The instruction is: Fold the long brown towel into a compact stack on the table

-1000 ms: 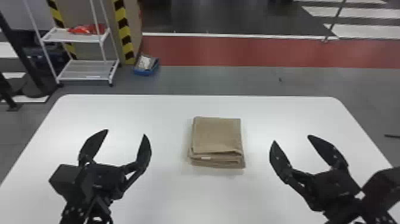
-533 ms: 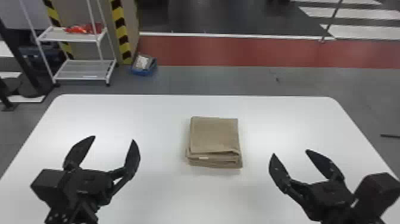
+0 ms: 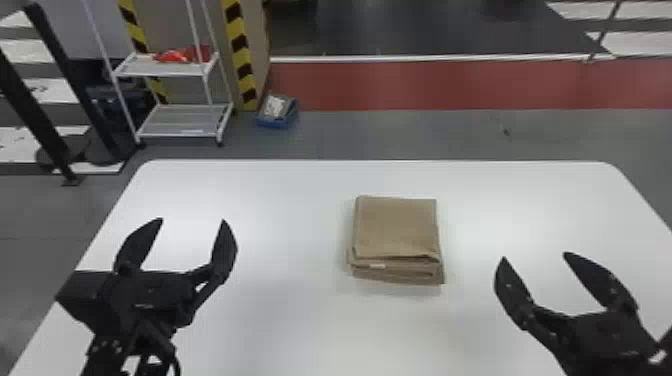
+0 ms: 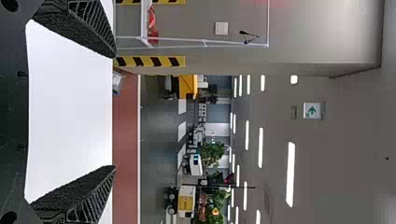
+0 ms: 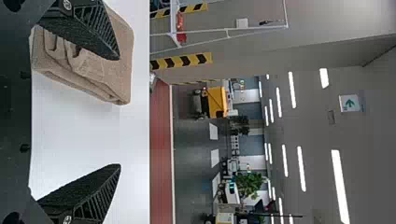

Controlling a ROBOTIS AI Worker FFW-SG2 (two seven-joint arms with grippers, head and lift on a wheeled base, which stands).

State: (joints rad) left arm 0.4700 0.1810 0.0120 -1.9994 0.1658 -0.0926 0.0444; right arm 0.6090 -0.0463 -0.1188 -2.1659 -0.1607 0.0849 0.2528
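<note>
Drawing the left gripper [image 3: 192, 219] away from the towel [image 3: 396, 227] toward nine o'clock since the earlier frames, and easing the right gripper [image 3: 534, 255] back toward five o'clock; also swinging the head view a little, so sliding the table [image 3: 280, 200] across it toward three o'clock, without disturbing the towel's place on the tabletop. Counting clock directions from the towel in the head view, leaving the left gripper out at nine o'clock and the right gripper at about four, both well apart from the cloth. Holding nothing in either, and keeping both pairs of fingers spread wide, probably for backing off without snagging a layer. Resting the towel flat near the middle of the table as a squarish, many-layered stack, turning the thick folded edge, with a small pale patch [image 3: 377, 266], toward six o'clock, perhaps for easy reach by both grippers. Showing the towel past one finger in the right wrist view too, with loose lips between the layers. Likely finishing the job here, judging by the compact shape: needing a small straightening at most, then parking both grippers. Risking, on any new approach, catching the upper fold on a fingertip and opening the stack again.
</note>
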